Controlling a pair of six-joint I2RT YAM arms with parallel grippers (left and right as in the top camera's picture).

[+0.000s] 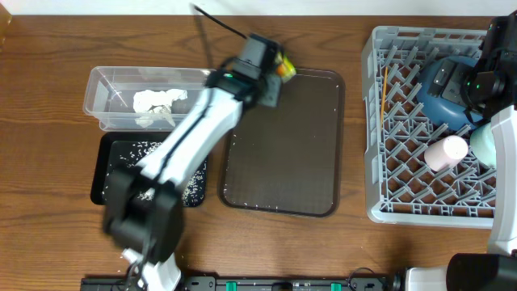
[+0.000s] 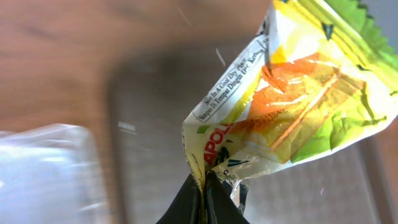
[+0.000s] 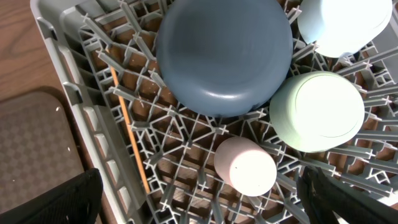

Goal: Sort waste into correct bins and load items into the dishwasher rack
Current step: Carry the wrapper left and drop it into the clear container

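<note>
yellow-green wrapper (image 2: 292, 106) in left gripper (image 2: 204, 185): print legible only in wrist view.

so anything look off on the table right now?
A few stray white grains dot the front edge of the brown serving tray, outside the black tray. The pink cup lies tipped on its side in the rack. Nothing else stands out.

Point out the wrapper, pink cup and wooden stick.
wrapper (image 2: 292, 106): left wrist view, printed orange middle.
pink cup (image 3: 245, 167): right wrist view, its upward-facing surface.
wooden stick (image 3: 129, 124): right wrist view, mid-length.
</note>
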